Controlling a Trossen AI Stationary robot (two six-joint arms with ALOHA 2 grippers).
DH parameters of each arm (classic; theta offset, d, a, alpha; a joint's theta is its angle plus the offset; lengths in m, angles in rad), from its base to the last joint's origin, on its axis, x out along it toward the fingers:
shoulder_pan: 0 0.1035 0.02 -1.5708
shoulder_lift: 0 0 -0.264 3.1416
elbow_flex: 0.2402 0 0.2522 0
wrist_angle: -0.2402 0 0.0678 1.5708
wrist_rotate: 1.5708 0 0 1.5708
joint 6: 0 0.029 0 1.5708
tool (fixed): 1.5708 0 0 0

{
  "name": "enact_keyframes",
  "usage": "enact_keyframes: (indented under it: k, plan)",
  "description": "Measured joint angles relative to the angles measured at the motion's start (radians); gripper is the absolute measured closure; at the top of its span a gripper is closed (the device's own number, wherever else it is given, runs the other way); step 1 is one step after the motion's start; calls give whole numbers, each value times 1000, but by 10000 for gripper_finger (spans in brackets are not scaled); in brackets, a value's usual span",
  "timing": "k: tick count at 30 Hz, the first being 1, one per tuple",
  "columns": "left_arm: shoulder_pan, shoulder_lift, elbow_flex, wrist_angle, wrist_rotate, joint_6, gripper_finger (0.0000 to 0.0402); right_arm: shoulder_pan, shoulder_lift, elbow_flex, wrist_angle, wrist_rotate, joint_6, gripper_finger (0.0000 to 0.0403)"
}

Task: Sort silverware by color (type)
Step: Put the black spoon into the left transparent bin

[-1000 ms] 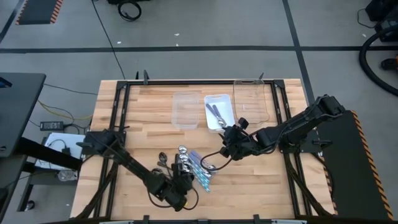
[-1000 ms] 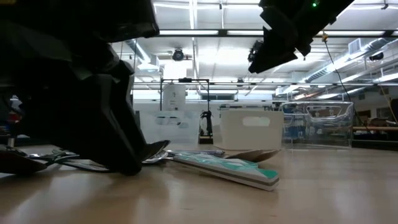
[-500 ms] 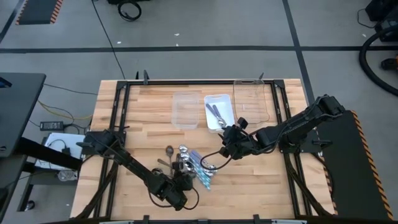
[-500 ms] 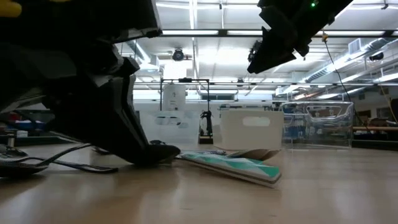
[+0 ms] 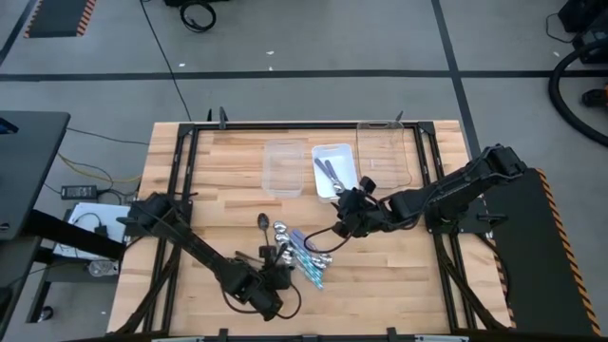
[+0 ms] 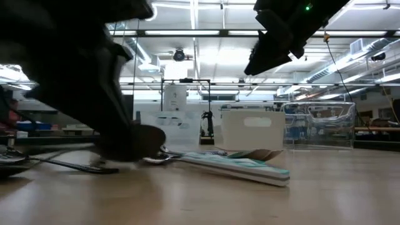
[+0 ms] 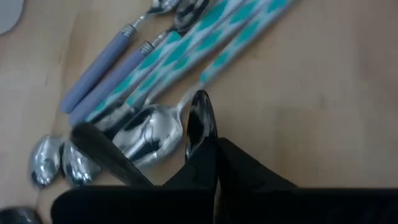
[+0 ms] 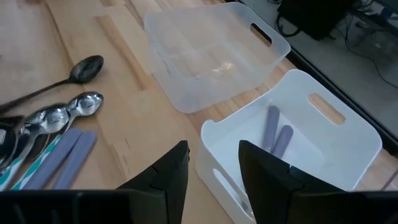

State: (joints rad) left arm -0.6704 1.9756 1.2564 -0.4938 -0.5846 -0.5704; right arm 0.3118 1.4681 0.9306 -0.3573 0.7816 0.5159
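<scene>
Low over the surface, the left claw sat among the spoons, clenched on a black spoon. The right claw hung released above the white tray.

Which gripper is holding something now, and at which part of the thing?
The left gripper appears to hold a black spoon by its handle, bowl pointing outward. The right gripper is open and holds nothing.
</scene>
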Motion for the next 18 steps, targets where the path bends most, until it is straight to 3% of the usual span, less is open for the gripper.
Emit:
enact_keyframes:
  k: [10, 18]
  plan:
    - [25, -57, 0, -63, -49, 7, 386, -2, 0, 0, 67, -21, -74, 252]
    - [95, -55, -10, -58, -132, 149, 386, -2, 0, 0, 71, -43, -75, 252]
